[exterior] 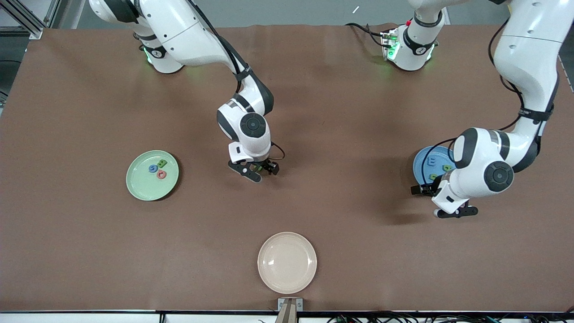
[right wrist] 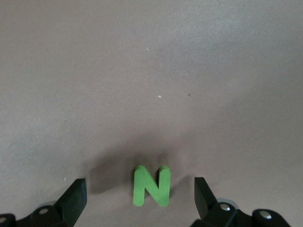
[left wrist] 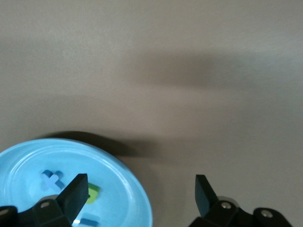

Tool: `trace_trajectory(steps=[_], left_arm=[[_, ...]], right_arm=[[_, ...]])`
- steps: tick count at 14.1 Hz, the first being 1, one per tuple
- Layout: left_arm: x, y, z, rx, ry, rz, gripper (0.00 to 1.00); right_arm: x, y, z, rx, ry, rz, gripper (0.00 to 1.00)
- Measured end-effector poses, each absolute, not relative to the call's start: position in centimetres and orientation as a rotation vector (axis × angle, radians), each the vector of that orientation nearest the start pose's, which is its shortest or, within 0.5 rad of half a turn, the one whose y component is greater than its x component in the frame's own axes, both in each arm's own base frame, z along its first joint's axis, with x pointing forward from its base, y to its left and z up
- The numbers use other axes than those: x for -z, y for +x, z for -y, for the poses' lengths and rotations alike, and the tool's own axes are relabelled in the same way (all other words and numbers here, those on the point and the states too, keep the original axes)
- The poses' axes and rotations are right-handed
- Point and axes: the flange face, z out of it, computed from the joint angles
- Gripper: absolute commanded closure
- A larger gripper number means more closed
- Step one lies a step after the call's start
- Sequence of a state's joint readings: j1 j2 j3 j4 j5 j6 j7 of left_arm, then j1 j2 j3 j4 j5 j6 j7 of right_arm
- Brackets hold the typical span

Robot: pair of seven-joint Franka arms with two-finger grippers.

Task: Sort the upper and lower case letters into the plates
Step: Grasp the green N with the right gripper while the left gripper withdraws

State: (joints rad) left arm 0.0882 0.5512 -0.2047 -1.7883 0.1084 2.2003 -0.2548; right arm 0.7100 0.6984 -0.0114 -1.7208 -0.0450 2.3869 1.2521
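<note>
A green letter N point(right wrist: 151, 185) lies flat on the brown table, between the open fingers of my right gripper point(right wrist: 139, 197), which is low over the table's middle point(exterior: 259, 169). The mint green plate point(exterior: 139, 188), toward the right arm's end, holds a blue letter point(exterior: 153, 168), a green letter point(exterior: 163, 163) and a pinkish red letter point(exterior: 162, 175). The blue plate point(exterior: 421, 157), toward the left arm's end, holds two blue letters point(exterior: 432, 160) and two green letters point(exterior: 447, 168). My left gripper point(exterior: 434, 199) hangs open and empty over that plate's edge point(left wrist: 128, 189); the left arm hides part of the plate.
A cream-white plate point(exterior: 287, 262) sits empty near the table's front edge, nearer to the front camera than the N. Both arm bases stand along the table's back edge.
</note>
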Motion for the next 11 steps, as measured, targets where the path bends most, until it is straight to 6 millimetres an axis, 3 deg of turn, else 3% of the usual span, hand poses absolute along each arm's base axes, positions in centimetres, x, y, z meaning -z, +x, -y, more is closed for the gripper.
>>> trace_trajectory(steps=[2, 4, 8, 11], left_arm=[[-26.2, 63.8, 8.4, -0.156, -3.117, 0.137, 0.01], [-28.5, 63.2, 9.2, -0.120, -3.121, 0.132, 0.01], [-33.8, 61.5, 7.0, -0.027, -3.121, 0.173, 0.01], [-39.8, 59.5, 4.9, -0.009, -3.112, 0.189, 0.01]], right_arm=[[-17.9, 50.9, -43.1, 0.002, -3.070, -0.829, 0.02], [-18.0, 50.8, -43.2, -0.022, -3.049, -0.852, 0.07], [-17.9, 50.6, -43.4, -0.035, -3.049, -0.841, 0.11], [-17.8, 50.5, -43.3, -0.039, -3.058, -0.819, 0.13]])
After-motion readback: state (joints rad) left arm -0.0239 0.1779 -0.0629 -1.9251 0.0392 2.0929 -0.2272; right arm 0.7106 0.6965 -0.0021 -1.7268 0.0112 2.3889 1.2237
